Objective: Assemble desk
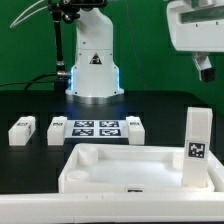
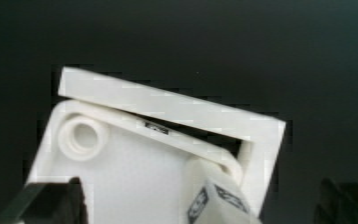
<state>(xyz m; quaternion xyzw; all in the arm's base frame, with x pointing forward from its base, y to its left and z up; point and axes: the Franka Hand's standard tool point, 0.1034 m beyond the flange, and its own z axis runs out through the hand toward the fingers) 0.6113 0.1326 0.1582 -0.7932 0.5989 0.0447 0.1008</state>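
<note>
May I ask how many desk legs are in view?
4. Exterior view: far-left leg and second leg lie left of the marker board, third leg right of it, upright leg at the desk top's right corner. None seems hidden.

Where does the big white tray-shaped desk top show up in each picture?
Exterior view: the desk top lies at the front, nearer the camera than the marker board.
Wrist view: only one rimmed end of it shows, filling the middle, with a round socket.
Shared landmark: the upright leg standing at the top's corner on the exterior view's right; the tagged white piece in the wrist view appears to be that leg.
</note>
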